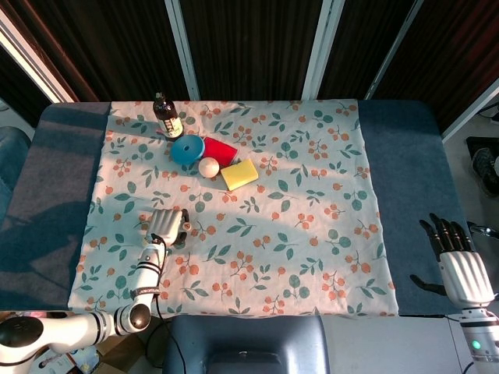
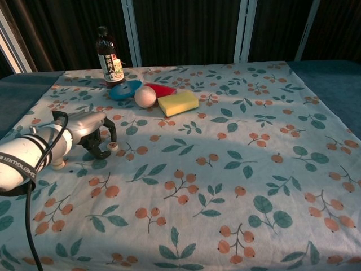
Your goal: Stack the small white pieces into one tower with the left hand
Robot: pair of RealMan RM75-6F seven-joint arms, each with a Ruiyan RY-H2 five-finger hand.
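My left hand (image 2: 90, 130) lies low over the floral cloth at the left, also seen in the head view (image 1: 166, 226). Its fingers curl down around a small white piece (image 2: 112, 146) that sits on the cloth, pinched between thumb and a fingertip. A second small white piece (image 2: 58, 165) shows on the cloth below the forearm. My right hand (image 1: 460, 269) hangs off the table's right edge, fingers spread, holding nothing.
At the back left stand a dark bottle (image 2: 110, 61), a blue disc (image 2: 124, 89), a red piece (image 2: 161, 89), a cream ball (image 2: 145, 96) and a yellow sponge (image 2: 177, 103). The floral cloth (image 2: 237, 169) covers the blue table (image 1: 405, 156).
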